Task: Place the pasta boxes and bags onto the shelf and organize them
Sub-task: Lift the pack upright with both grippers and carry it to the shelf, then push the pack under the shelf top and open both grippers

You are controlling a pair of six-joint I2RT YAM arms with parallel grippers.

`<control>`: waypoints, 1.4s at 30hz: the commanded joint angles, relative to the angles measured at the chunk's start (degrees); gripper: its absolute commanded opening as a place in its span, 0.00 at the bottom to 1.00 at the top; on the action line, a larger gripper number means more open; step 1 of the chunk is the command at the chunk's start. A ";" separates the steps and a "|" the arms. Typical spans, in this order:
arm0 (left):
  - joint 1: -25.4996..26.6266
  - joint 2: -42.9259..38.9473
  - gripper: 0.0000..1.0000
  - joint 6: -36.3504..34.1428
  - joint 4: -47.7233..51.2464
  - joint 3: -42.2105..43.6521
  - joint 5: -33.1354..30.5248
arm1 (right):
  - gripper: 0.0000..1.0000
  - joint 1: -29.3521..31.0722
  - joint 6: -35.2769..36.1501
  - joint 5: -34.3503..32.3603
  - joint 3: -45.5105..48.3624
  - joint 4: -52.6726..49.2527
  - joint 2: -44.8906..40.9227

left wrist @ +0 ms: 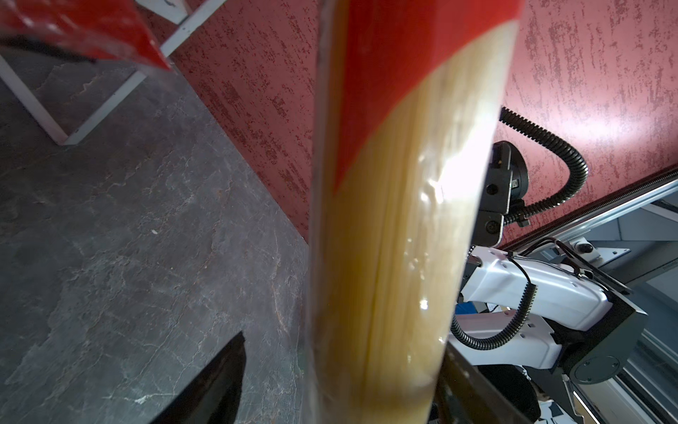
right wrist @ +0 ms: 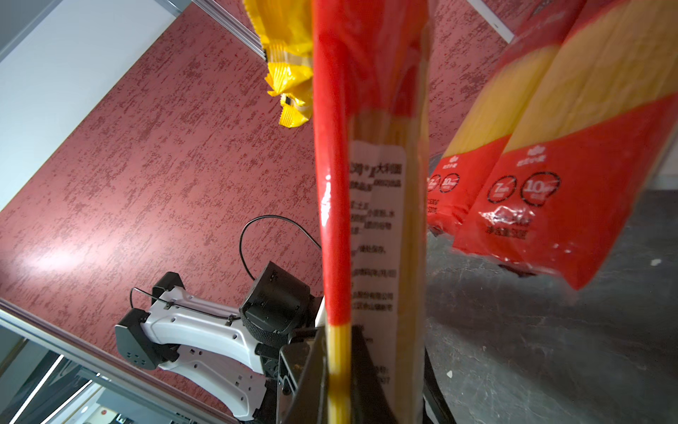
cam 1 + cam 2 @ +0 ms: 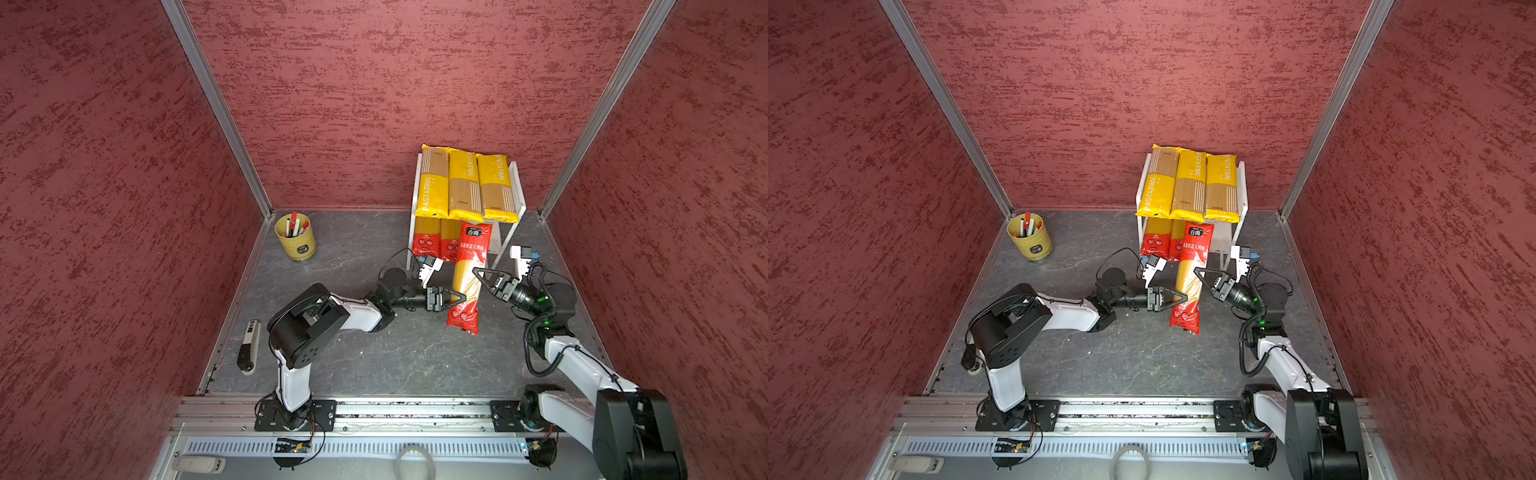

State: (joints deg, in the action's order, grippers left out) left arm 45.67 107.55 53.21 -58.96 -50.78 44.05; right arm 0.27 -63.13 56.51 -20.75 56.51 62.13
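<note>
1. Red at both ends and see-through in the middle, one long pack of spaghetti (image 3: 467,282) hangs tilted in front of the small white two-tier shelf (image 3: 519,185), over the dark grey stone-look counter (image 3: 374,353).
2. Its top end is close to the front of the lower board. I cannot tell if it touches.
3. The right fingers (image 2: 304,385) are squeezed tight on the thin side edge of the long pack of spaghetti, near its middle.
4. The left fingers (image 1: 216,385) stand wide apart around the lower part of the same pack. One finger is right by the pack and the other has a gap to it, so they do not squeeze it.
5. Three long yellow PASTATIME packs (image 3: 463,185) lie side by side on the top board.
6. Two more red packs (image 3: 428,239) lie on the lower board, just to the left of the held pack in both top views.
</note>
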 commanded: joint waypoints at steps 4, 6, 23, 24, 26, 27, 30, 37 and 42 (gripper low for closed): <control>0.94 1.51 0.50 0.65 -0.45 -4.68 1.43 | 0.00 -0.45 -5.32 0.21 -3.34 14.39 2.56; 0.84 1.57 0.38 0.63 0.15 -4.45 1.00 | 0.00 -1.09 -5.84 -0.38 -3.50 14.05 3.70; 0.64 1.53 0.04 5.69 14.88 -11.03 -8.96 | 0.48 -2.21 9.83 -12.92 -1.32 -20.23 -5.16; 0.49 1.42 0.03 5.91 15.38 -11.63 -9.74 | 0.54 -2.18 11.94 -14.42 -1.25 -25.11 -6.88; 0.55 1.13 0.03 5.92 16.01 -12.66 -10.45 | 0.61 -2.15 16.35 -17.67 -1.40 -35.01 -10.06; 0.49 1.00 0.03 5.94 16.75 -13.42 -11.06 | 0.65 -2.20 17.98 -19.24 -1.40 -39.65 -11.44; 0.59 1.00 0.03 6.30 19.20 -15.82 -12.67 | 0.74 -2.20 18.40 -19.40 0.62 -44.21 -14.78; 0.57 2.58 0.03 6.22 26.69 -23.48 -18.08 | 0.79 -2.21 7.31 -13.90 8.03 -36.70 -21.41; 0.94 6.00 0.03 9.18 25.44 -28.87 -19.95 | 0.77 -2.10 -3.45 -12.92 13.75 -22.19 -19.82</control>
State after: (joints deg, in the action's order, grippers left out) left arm 46.54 113.12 62.17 -26.96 -75.42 26.33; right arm -1.98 -58.70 42.22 -8.82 23.99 41.41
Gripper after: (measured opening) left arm 0.169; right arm 0.771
